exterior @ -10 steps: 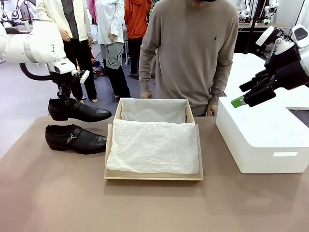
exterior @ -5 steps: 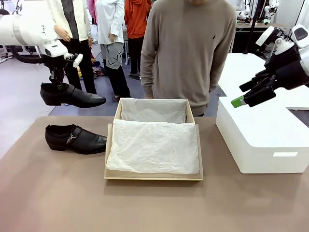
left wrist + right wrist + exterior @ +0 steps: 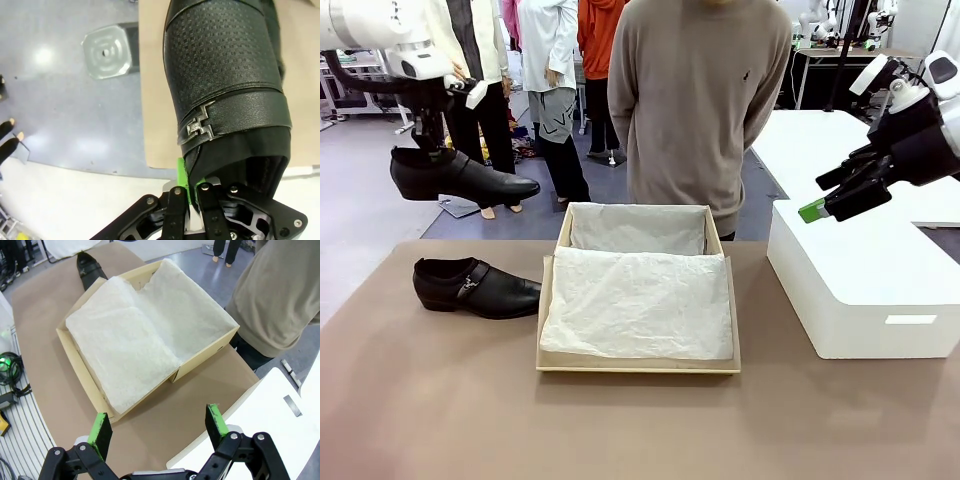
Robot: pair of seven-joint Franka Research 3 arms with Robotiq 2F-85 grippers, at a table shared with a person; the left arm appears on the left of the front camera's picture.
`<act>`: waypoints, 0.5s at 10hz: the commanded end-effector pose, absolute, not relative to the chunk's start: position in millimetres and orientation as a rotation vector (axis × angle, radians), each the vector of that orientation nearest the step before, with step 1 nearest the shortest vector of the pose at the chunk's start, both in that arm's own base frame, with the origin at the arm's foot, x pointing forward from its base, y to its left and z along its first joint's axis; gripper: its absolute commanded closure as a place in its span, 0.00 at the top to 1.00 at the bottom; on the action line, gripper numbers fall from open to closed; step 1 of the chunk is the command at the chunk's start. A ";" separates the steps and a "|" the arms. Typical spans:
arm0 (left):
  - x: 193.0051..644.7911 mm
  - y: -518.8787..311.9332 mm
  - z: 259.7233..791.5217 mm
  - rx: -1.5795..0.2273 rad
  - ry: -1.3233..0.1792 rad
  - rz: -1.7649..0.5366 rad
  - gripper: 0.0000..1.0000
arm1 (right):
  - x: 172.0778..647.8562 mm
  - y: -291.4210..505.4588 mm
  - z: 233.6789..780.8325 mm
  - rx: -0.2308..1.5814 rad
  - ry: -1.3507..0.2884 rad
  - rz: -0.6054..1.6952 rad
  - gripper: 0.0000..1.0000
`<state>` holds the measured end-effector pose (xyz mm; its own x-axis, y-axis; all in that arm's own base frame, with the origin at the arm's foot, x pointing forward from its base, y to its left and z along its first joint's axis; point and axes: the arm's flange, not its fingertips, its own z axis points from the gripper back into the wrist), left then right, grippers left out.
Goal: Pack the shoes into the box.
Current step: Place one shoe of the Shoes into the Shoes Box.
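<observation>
Front view: left gripper (image 3: 427, 148) pinches side rim of held shoe (image 3: 465, 178), high over table (image 3: 620, 430) left side.
Second shoe (image 3: 478, 287): on table, just left of box (image 3: 638, 368).
Box state: open, tissue-lined, mid-table.
Right gripper (image 3: 823, 195): spread wide, empty, over white block (image 3: 860, 290).

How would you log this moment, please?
left gripper: shut on raised shoe | right gripper: open | other shoe: on table | shoebox: tissue-lined, no shoes

Front faces person (image 3: 700, 110) across table (image 3: 440, 400); right wrist overlooks same box (image 3: 205, 356).
</observation>
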<state>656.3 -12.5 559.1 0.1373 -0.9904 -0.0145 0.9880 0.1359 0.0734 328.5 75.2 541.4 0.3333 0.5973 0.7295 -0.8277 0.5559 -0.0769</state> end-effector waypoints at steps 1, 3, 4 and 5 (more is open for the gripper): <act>633.5 -33.3 565.8 0.027 -0.039 -1.401 0.00 | 329.0 75.3 541.5 0.349 -0.797 0.955 1.00; 620.2 -54.9 572.0 0.026 -0.038 -1.412 0.00 | 329.0 75.3 541.5 0.349 -0.797 0.955 1.00; 615.6 -61.2 573.6 0.024 -0.038 -1.406 0.00 | 329.0 75.3 541.5 0.349 -0.797 0.955 1.00; 612.9 -64.2 575.0 0.012 -0.034 -1.379 0.00 | 329.0 75.3 541.5 0.349 -0.797 0.955 1.00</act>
